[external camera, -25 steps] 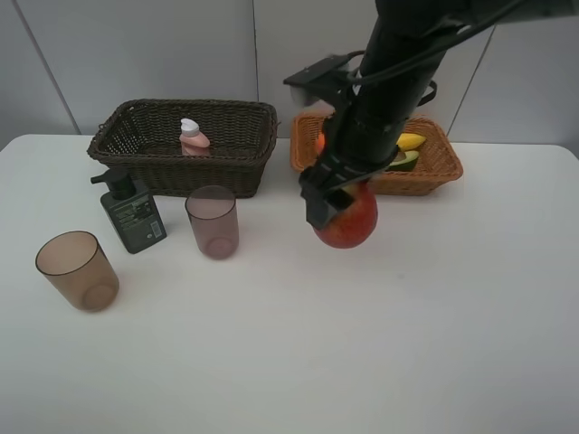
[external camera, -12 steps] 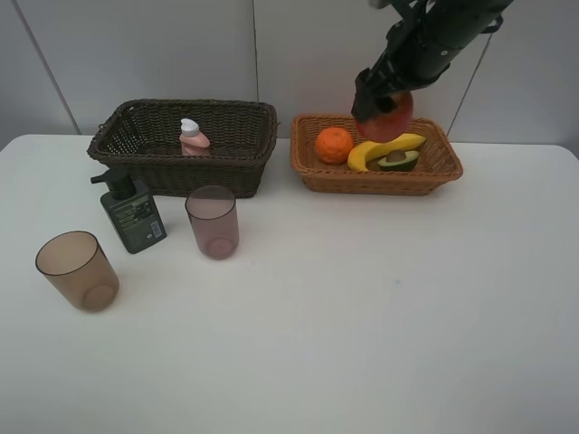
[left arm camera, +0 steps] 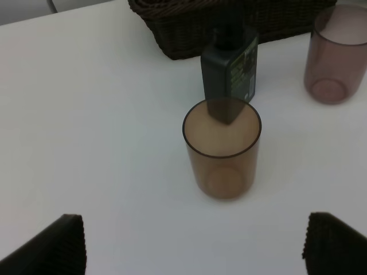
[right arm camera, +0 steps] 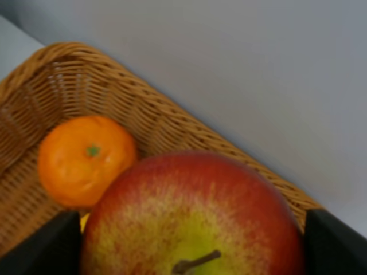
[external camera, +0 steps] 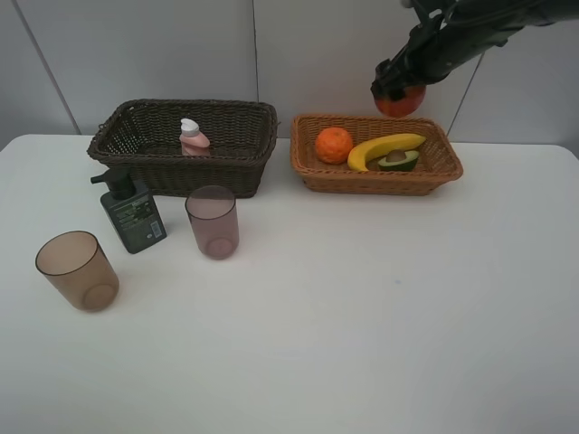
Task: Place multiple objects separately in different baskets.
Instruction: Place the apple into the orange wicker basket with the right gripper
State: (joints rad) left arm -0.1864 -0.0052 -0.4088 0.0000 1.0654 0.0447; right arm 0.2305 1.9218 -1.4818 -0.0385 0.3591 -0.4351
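The right gripper [external camera: 398, 89] held the apple [external camera: 401, 102] between its fingers [right arm camera: 46, 243], which stood fairly wide, one pressed to each side of the fruit. In the wrist view the apple [right arm camera: 192, 223] filled the space between them, stem towards the camera. Held so, it hung in the air over the back rim of the tan basket [external camera: 371, 181], touching nothing but the fingers.

Below and beyond the fingers lay the orange [right arm camera: 86, 160] in that basket, close to one corner of its woven wall [right arm camera: 172, 123]. In the high view the orange [external camera: 334, 145] sat at the basket's left end, with the banana [external camera: 384, 147] beside it and the avocado [external camera: 398, 160], cut face up, tucked against the banana.

The left gripper [left arm camera: 192, 246] was wide open and held nothing; only its two dark fingertips [left arm camera: 51, 246] showed, well apart, above the table [left arm camera: 103, 114]. Just ahead of them, centred on the gap, stood a cup [left arm camera: 222, 149], upright. Beyond it stood the pump bottle [left arm camera: 229, 71], then the dark basket [left arm camera: 189, 28]. The second cup [left arm camera: 338, 54] stood upright off to one side, farther from the fingers.

In the high view the pink bottle [external camera: 192, 137] stood inside the dark basket [external camera: 181, 167]. The pump bottle [external camera: 131, 212] and both cups [external camera: 77, 269] [external camera: 213, 221] stood on the table [external camera: 317, 344] in front of it.
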